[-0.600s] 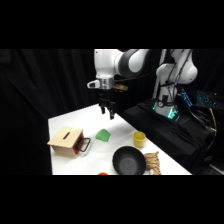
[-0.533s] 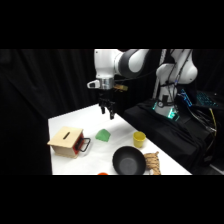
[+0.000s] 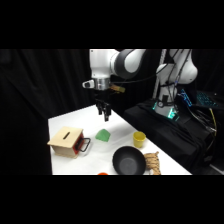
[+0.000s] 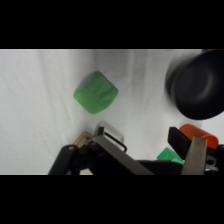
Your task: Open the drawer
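White counter (image 3: 65, 122): the drawer (image 3: 80, 145) sits shut in its tan box at the near left corner, handle facing right. Your claw (image 3: 105, 114) hangs where it hung a moment ago, well apart above the green block (image 3: 103, 134). Finger state: cannot tell. No progress yet.

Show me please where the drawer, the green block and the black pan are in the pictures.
drawer (image 3: 78, 145): side view, on its red-orange front panel.
green block (image 4: 96, 93): wrist view, on the middle of its top face.
black pan (image 3: 129, 162): side view, on its dark inner bottom.
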